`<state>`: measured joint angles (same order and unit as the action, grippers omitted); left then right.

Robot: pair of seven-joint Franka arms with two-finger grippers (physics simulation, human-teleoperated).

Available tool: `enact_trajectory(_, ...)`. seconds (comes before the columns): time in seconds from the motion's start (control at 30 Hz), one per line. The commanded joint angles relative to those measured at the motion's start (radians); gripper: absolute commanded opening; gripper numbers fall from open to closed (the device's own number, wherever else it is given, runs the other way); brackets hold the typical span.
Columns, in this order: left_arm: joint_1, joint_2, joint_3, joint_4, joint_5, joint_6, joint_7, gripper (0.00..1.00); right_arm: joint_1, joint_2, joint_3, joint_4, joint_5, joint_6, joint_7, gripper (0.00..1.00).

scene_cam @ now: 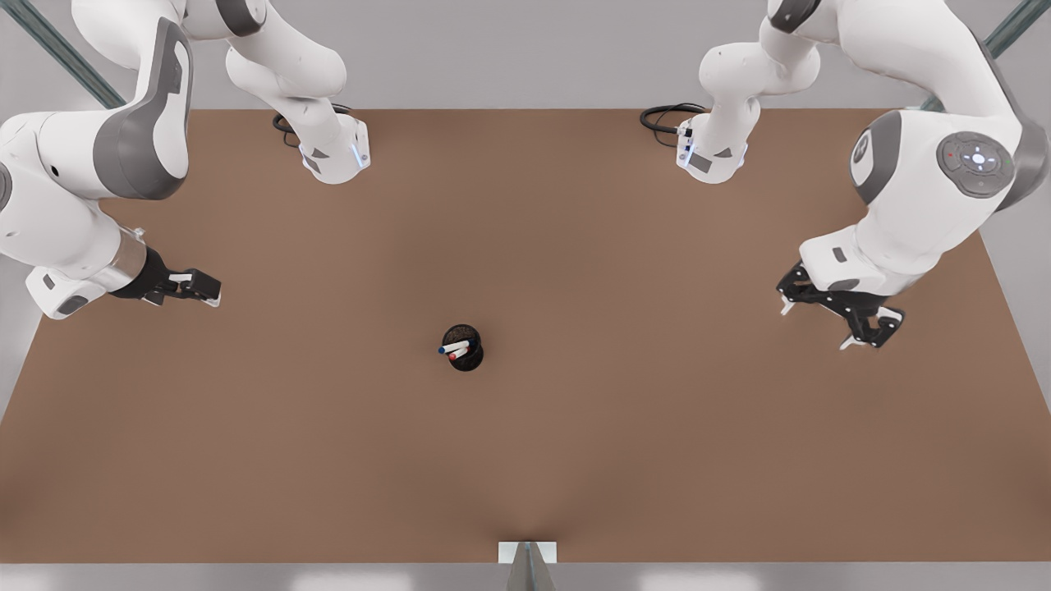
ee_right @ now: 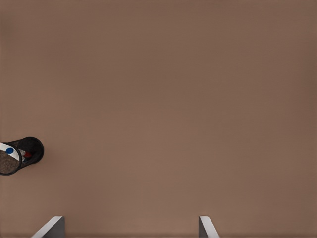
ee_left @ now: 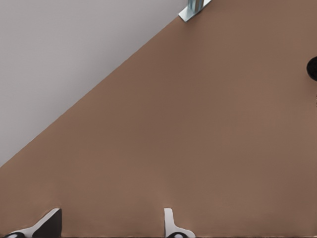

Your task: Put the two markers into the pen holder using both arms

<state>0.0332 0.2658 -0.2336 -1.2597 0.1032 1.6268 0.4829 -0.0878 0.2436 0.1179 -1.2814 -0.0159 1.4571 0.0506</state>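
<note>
In the front view, the pen holder (scene_cam: 468, 362) stands upright on the brown table (scene_cam: 624, 460), a little left of the centre of the frame. Both markers are inside it and lean toward the left, so their capped ends come out over the rim: the blue marker (scene_cam: 453, 348) lies just above the red marker (scene_cam: 457, 355) in the frame. The left gripper (scene_cam: 817, 328) hangs at the middle right of the frame, well apart from the holder; its fingers are spread wide and hold nothing. The right gripper (scene_cam: 185, 289) waits at the middle left of the frame, also well apart from the holder, and it carries nothing; its opening is hard to judge from this side. A small metal bracket (scene_cam: 527, 552) sits at the bottom edge of the table. In the left wrist view, the left gripper (ee_left: 110, 215) shows two fingertips far apart at the bottom of the frame, over bare table. A dark part of the pen holder (ee_left: 313, 69) touches the right edge of the frame, and the bracket (ee_left: 194, 9) is at the top. In the right wrist view, the right gripper (ee_right: 130, 220) also has its fingertips wide apart at the bottom of the frame, with nothing between them. The pen holder (ee_right: 32, 148) is at the left edge, with the blue marker (ee_right: 9, 149) and the red marker (ee_right: 27, 154) in it.
</note>
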Motion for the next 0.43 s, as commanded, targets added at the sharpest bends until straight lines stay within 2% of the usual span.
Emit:
enact_trajectory(0.0,-0.012,0.001,0.005,-0.004,0.010,-0.200,-0.484,1.00,0.000,-0.001,0.000,0.000,0.001,0.000,-0.008,1.00)
enact_trajectory(0.1,-0.072,0.049,0.089,-0.004,0.015,-0.159,-0.483,1.00,0.000,-0.001,0.000,-0.001,0.001,0.000,-0.006,1.00)
enact_trajectory(0.4,-0.078,0.063,0.105,-0.007,0.012,-0.117,-0.503,1.00,-0.001,-0.001,0.000,-0.001,0.001,0.000,-0.014,1.00)
